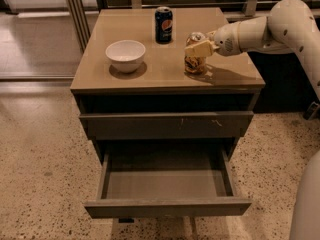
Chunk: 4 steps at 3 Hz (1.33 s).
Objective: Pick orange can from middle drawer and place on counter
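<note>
The orange can (194,64) stands upright on the counter (150,69), near its right edge. My gripper (198,47) reaches in from the right and is opening around the can's upper part, one pale finger crossing its front. The middle drawer (167,207) is pulled out below, and its inside is empty.
A white bowl (125,55) sits on the counter's left half. A dark blue Pepsi can (163,24) stands at the back middle, just left of the orange can. The drawer front with pale scratches (167,125) is closed above the open drawer. Speckled floor surrounds the cabinet.
</note>
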Each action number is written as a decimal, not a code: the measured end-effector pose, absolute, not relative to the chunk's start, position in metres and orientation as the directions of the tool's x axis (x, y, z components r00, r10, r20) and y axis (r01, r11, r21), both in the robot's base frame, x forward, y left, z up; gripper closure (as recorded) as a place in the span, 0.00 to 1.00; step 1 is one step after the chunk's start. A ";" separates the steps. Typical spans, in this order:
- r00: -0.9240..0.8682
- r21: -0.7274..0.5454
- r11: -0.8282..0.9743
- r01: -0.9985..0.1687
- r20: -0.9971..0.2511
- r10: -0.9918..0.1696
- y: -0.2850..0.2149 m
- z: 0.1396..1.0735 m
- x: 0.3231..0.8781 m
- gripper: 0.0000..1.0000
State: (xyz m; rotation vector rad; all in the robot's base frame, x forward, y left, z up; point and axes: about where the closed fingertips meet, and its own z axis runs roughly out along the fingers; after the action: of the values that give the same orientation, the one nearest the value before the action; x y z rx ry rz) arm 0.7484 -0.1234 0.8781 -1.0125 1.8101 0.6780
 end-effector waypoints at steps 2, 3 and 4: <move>-0.235 0.026 0.509 -0.860 -0.906 -0.351 -0.123 0.878 0.748 0.35; -0.235 0.026 0.509 -0.860 -0.906 -0.351 -0.123 0.878 0.748 0.11; -0.235 0.026 0.509 -0.860 -0.906 -0.351 -0.123 0.878 0.748 0.00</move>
State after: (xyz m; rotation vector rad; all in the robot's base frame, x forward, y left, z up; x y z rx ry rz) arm 0.7484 -0.1232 0.8780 -1.0128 1.8101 0.6783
